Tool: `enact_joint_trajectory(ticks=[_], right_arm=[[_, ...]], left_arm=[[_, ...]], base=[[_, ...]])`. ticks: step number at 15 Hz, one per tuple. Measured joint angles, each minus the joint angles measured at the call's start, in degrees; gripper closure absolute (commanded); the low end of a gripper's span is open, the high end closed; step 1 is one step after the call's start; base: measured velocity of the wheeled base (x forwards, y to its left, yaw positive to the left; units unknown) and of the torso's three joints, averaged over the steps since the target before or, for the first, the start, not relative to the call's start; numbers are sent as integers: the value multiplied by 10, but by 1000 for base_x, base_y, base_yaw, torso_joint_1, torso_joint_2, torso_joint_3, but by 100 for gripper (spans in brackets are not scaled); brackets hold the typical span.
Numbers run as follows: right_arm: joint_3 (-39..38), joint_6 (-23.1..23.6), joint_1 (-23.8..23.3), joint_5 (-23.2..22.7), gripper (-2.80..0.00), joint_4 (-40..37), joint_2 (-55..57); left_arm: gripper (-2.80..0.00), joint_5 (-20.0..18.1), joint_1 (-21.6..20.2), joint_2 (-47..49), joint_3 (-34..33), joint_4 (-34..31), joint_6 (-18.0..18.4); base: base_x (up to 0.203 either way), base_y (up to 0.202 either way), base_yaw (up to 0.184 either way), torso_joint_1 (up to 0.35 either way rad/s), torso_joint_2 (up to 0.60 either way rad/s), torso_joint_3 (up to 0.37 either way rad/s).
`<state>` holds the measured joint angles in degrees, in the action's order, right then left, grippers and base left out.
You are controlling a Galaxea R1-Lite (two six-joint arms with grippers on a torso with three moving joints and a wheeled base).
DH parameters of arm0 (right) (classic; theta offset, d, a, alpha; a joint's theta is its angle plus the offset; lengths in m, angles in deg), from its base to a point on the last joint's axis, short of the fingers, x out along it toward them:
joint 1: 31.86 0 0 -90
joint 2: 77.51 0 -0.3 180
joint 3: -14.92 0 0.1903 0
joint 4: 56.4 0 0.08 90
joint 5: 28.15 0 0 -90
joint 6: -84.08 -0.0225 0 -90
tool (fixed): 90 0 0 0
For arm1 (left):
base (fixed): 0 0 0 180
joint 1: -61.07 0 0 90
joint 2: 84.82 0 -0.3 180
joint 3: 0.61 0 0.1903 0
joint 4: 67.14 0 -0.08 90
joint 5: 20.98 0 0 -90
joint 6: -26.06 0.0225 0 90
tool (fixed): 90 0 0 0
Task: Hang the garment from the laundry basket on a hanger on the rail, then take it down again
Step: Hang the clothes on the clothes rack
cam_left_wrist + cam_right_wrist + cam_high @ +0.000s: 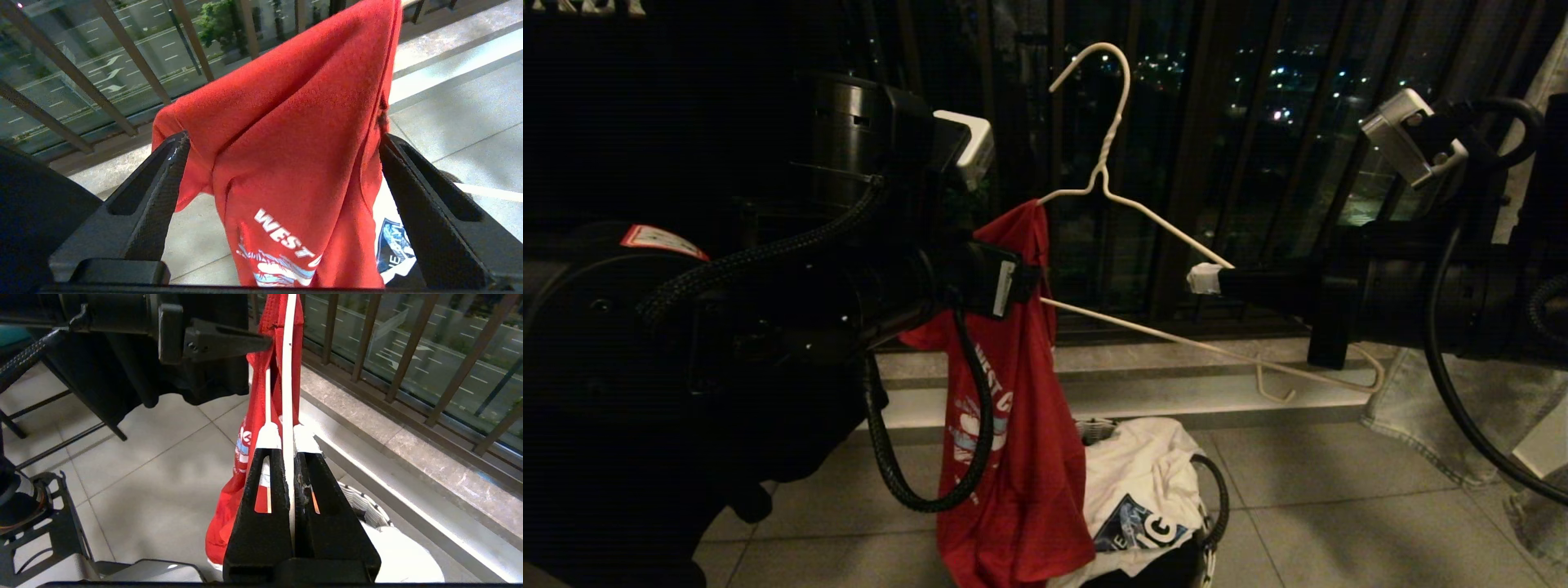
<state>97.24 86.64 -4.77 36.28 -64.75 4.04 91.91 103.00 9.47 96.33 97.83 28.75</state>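
Observation:
The white wire hanger [1131,208] hangs tilted in the air, its hook [1107,61] on nothing I can see; the rail is out of view. My right gripper [1205,279] [288,435] is shut on the hanger's sloping wire. The red garment [1021,457] [294,155] drapes over the hanger's higher left end and hangs down above the floor tiles. My left gripper [1021,282] [282,141] is open, one black finger [171,163] on each side of the hanging cloth. The laundry basket [1215,490] [363,502] stands on the floor just right of the garment.
A white cloth [1143,474] with a dark print fills the basket. Dark window bars [1201,163] and a raised stone ledge [1176,359] run behind. Denim fabric [1429,408] hangs at the right. A black frame stand [41,522] sits on the tiles.

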Motion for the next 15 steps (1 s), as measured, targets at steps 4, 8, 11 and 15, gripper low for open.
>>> enact_joint_trajectory(ticks=[4,8,11,15], right_arm=[[1,0,0,0,0,0,0],[1,0,0,0,0,0,0],[1,0,0,0,0,0,0],[1,0,-1,0,0,0,0]], left_arm=[[-280,16,-9,-1,-1,1,17],[-280,29,-13,3,-2,3,25],[-280,31,-13,9,1,4,24],[-280,32,-12,16,4,4,25]], base=[[0,0,0,0,0,0],[0,0,0,0,0,0],[0,0,0,0,0,0],[0,0,0,0,0,0]])
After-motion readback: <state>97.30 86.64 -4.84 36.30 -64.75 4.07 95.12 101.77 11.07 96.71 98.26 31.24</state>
